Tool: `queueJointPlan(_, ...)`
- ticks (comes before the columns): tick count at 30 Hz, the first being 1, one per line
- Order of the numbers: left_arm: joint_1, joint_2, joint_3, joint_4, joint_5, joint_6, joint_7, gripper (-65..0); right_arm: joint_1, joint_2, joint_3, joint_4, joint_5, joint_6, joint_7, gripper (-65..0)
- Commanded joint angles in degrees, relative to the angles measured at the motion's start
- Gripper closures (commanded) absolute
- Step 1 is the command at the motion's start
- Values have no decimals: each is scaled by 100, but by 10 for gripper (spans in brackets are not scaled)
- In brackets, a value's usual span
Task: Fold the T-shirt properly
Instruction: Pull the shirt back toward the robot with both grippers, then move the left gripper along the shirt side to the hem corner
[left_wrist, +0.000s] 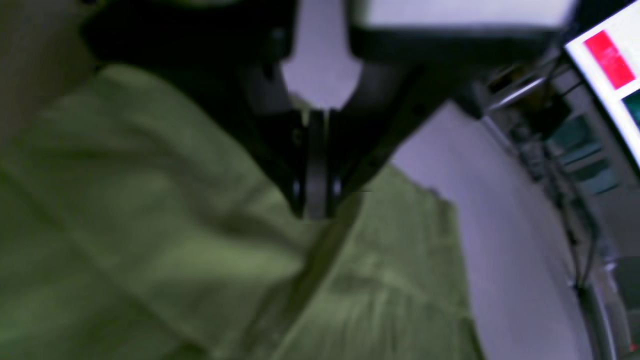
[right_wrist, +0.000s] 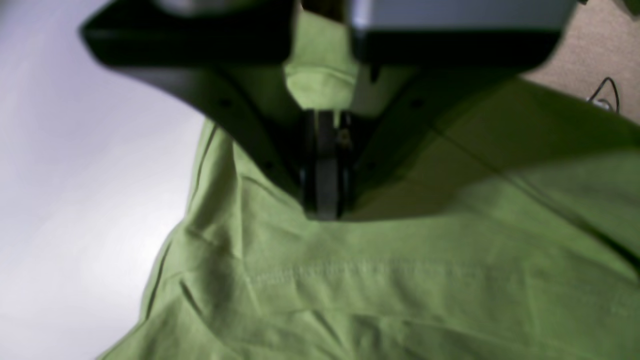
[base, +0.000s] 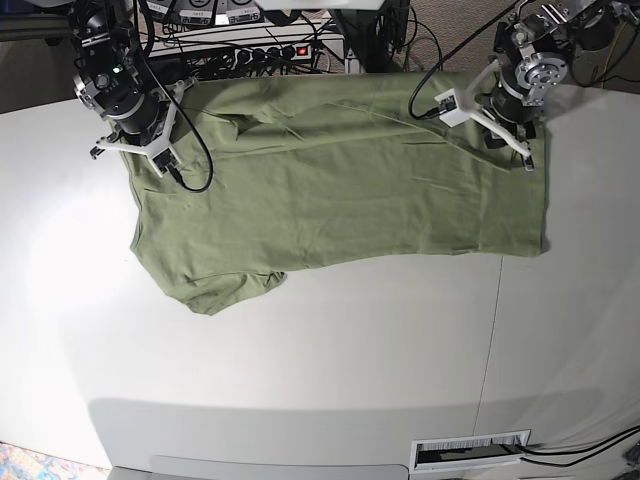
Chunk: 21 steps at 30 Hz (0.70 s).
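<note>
Roughly early stage: shirt (base: 340, 190) spread across desk (base: 300, 380), one fold started along far edge. Left claw (left_wrist: 317, 205) and right claw (right_wrist: 325, 200) both shut, empty, above shirt fabric. Remaining folds undone.

Bare table (base: 300, 370) in front; cables (base: 250, 50), perhaps power strip, behind T-shirt (base: 340, 190)

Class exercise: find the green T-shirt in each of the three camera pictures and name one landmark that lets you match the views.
Left wrist: T-shirt fills the lower left, under the shut jaws.
Right wrist: T-shirt fills the lower right, under the shut jaws.
Base: T-shirt spread across the table's upper middle.
Shared landmark: the white table.
</note>
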Motion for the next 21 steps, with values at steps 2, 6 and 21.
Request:
queueJointPlan(2,-22,-83,-39,98,352,308,2,0,57,63,48,111,-13,-33,125,0)
queueJointPlan(6,-52,-81,-280,98,529,605,-151,0,199,63,48,111,-11,-33,120,0)
queueJointPlan(21,-1716,-28,-3154,-1775,-5125,-1252,-1016,-56,577,63,48,111,-505,-33,61,0)
